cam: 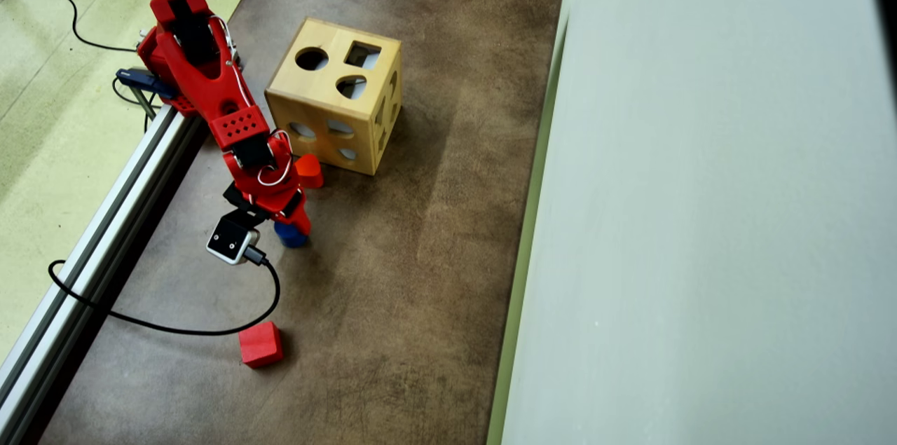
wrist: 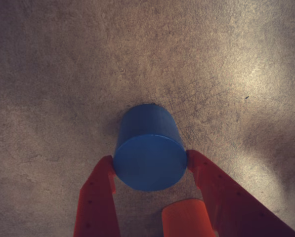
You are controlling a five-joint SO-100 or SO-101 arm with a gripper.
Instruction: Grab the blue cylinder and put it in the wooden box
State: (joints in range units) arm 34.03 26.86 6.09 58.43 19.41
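One blue cylinder (wrist: pixel 150 154), a short solid round block with a flat, unmarked end face, stands on the brown desk (cam: pixel 420 256) between the two red-orange fingers (wrist: pixel 99 197) of the end effector (wrist: pixel 149 165), which touch it on both sides in the wrist view. In the overhead view it shows only partly beneath the single red arm (cam: pixel 231 122), near one red-orange rounded block (cam: pixel 309 170) and one wooden box (cam: pixel 335 94) with round, square and rounded cut-outs. One red cube (cam: pixel 260 345) lies well apart by a black cable (cam: pixel 168 327); no writing is legible.
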